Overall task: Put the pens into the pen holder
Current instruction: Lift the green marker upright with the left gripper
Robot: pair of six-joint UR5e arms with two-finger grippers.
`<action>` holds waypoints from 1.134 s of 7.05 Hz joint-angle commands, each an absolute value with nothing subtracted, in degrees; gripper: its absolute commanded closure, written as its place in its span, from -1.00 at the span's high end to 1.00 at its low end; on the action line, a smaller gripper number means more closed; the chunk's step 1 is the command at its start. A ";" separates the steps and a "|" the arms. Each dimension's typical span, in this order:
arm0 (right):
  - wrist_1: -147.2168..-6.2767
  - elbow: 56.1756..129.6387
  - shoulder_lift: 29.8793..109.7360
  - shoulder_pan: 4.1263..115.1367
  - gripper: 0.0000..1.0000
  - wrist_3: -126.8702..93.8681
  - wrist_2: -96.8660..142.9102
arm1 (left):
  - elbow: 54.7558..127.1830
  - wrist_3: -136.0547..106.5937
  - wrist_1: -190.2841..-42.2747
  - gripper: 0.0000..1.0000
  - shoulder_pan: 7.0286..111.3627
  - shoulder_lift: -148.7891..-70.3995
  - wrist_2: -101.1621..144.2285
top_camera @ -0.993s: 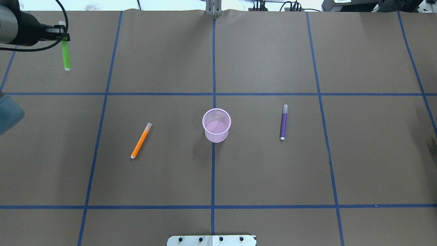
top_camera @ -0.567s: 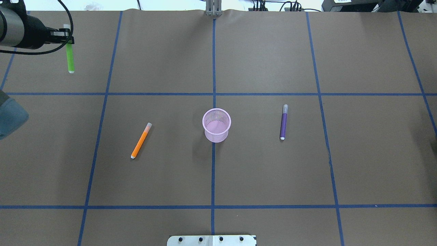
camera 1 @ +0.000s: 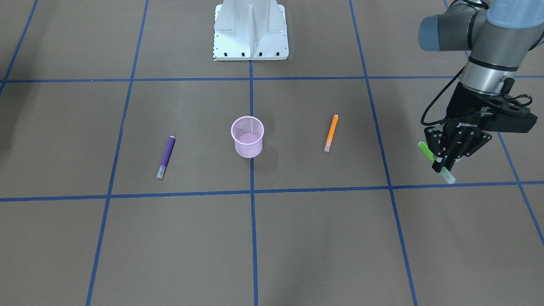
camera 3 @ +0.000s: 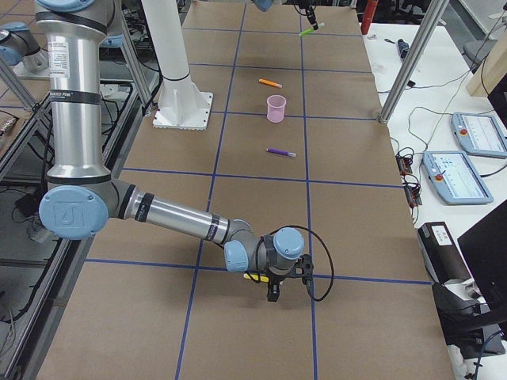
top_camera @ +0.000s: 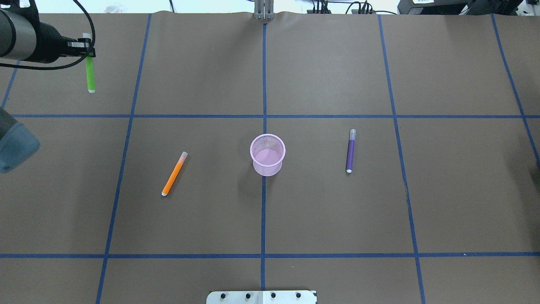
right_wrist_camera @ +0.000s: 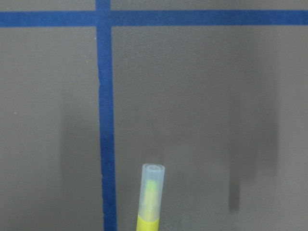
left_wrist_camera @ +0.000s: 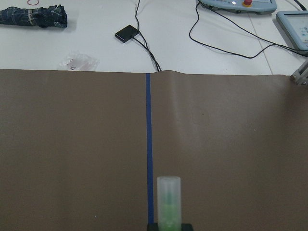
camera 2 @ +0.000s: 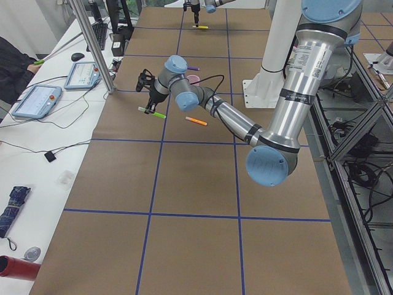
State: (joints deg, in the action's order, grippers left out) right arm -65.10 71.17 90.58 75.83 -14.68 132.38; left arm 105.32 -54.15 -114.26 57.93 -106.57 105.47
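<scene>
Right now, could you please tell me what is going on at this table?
The left end effector is clamped on the green pen, out toward the table's far left corner. The pink mesh pen holder stands empty mid-table, with the orange pen and the purple pen lying flat on either side. The right end effector sits low by a yellow pen; whether it grips it is unclear.

**Centre of the tabletop (top_camera: pixel 329 211):** the pen holder (top_camera: pixel 268 154) is standing upright, with its mouth facing up.

**Toward the left edge:** the orange pen (top_camera: pixel 174 173) is lying flat.

**Toward the right edge:** the purple pen (top_camera: pixel 350 150) is lying flat. Bare surface is separating each of these pens from the holder.

**Far left corner:** the left gripper (camera 1: pixel 442 163), clamping the green pen (top_camera: pixel 90 76), is hanging above the table.

**Robot-side edge, middle:** the base plate (top_camera: pixel 261 297) is occupying the margin.
</scene>
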 commanded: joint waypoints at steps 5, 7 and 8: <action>-65.04 70.22 89.65 75.06 -0.46 -14.68 132.45 | 104.94 -54.14 -114.26 -1.00 57.92 -106.88 105.47; -65.04 70.66 89.74 75.06 -0.66 -14.68 132.45 | 104.59 -54.14 -114.26 -1.00 57.92 -106.88 105.47; -65.04 70.58 89.74 75.15 -1.00 -14.59 132.45 | 104.59 -54.14 -114.26 -1.00 57.83 -106.96 105.47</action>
State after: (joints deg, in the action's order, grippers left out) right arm -65.04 70.58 89.73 75.07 -14.64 132.45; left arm 104.63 -54.14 -114.26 57.89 -106.90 105.47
